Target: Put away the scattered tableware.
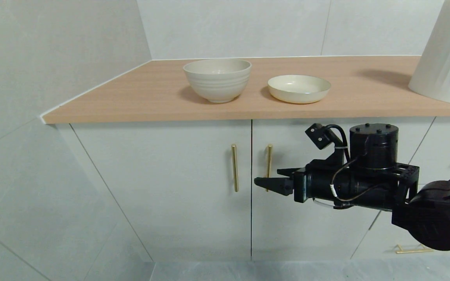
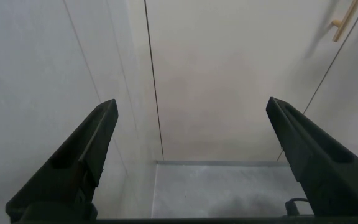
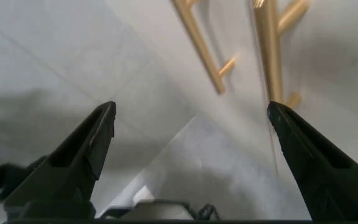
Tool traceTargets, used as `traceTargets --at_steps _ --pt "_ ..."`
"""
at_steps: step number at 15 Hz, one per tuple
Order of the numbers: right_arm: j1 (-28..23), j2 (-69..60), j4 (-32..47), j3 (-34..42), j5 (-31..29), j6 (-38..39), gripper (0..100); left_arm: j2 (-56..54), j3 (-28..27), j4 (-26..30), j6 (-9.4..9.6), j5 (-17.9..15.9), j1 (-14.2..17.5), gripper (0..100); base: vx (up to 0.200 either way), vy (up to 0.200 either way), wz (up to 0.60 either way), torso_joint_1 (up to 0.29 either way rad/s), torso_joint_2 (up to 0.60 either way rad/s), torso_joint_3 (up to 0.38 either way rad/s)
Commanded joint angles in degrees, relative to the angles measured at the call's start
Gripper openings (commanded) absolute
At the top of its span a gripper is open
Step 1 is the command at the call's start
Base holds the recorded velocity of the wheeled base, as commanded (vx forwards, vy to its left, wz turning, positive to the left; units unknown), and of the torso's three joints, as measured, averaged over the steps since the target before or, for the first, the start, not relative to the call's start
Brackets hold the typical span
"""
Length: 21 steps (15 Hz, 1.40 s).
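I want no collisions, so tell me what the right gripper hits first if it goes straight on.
Probably the cabinet front near its gold handles, straight ahead of the right gripper, jaws open; depth is unclear.

Head camera: faces forward and down on the counter, mid-range. Right wrist camera: brass handles close ahead of the right pincer, shared with head view. Left wrist camera: cabinet door ahead of the left pincer.
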Motion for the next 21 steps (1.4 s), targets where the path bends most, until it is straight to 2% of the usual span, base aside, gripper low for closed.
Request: traceTargets --at_steps 1,4,11,15,21 --pt "0.00 2.98 -2.75 -0.52 -0.65 0.10 100 0.00 0.00 -0.01 -0.02 0.01 0.01 100 0.000 0.000 0.00 0.000 0.00 0.000" --pt "-0.09 6.41 -5.83 -1.92 -5.66 0.01 100 0.00 0.00 -0.01 -0.02 0.01 0.01 100 0.000 0.000 0.00 0.000 0.00 0.000" --pt "0.35 10.28 -14.35 -2.10 -5.48 4.23 100 0.00 0.00 -0.01 -0.02 0.01 0.01 100 0.000 0.000 0.00 0.000 0.00 0.000" --pt "1.23 8.78 -14.53 -2.01 -3.11 10.47 100 0.00 0.00 -0.01 -0.02 0.01 0.01 100 0.000 0.000 0.00 0.000 0.00 0.000" --pt "1.23 5.53 -14.53 -0.25 0.58 13.37 100 0.00 0.00 -0.01 -0.02 0.01 0.01 100 0.000 0.000 0.00 0.000 0.00 0.000"
